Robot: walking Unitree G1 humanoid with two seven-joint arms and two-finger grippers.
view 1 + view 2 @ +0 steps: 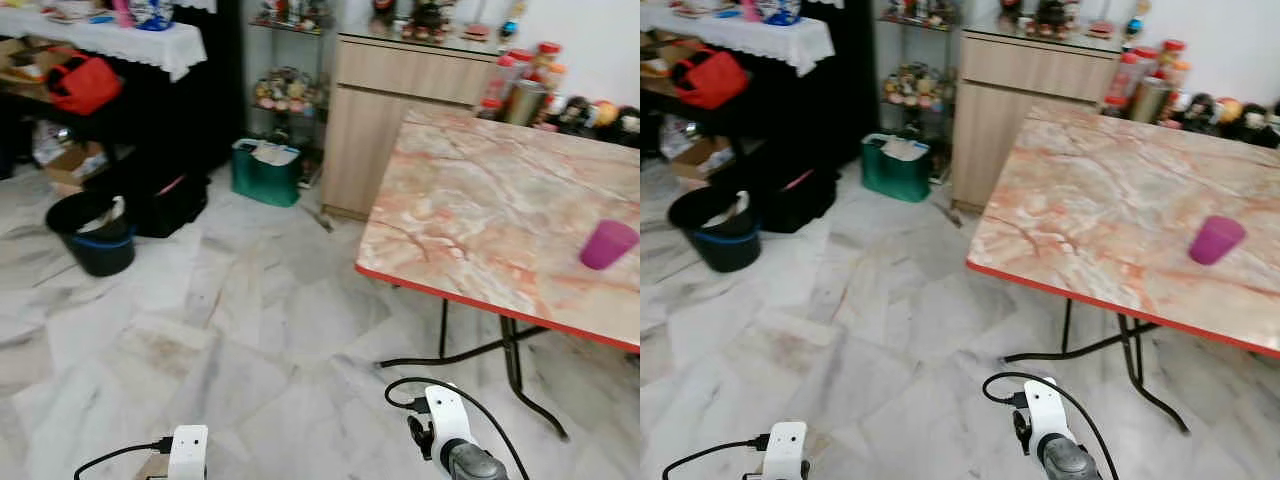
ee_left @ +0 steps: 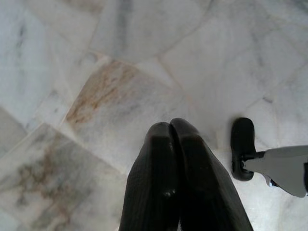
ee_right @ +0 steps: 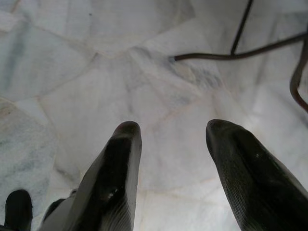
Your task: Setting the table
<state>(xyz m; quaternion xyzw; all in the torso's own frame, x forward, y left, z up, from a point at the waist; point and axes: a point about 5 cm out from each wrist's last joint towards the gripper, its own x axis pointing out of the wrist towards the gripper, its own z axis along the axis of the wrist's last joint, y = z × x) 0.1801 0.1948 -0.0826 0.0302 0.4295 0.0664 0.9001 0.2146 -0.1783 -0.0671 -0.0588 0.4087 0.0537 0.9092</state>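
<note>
A marble-patterned table (image 1: 480,200) with a red edge stands ahead on my right, on thin black legs. A purple cup (image 1: 608,244) stands upright on it. Both arms hang low at the bottom of the eye views, well short of the table. My left gripper (image 2: 171,126) points down at the marble floor with its two black fingers pressed together, holding nothing. My right gripper (image 3: 171,132) also points at the floor, its fingers spread apart and empty, near the table's black leg frame (image 3: 240,53).
A wooden cabinet (image 1: 385,110) stands against the wall behind the table, with jars and bottles (image 1: 525,85) at the table's far edge. A green bin (image 1: 265,172), a black bucket (image 1: 92,232) and dark bags lie on the floor to the left.
</note>
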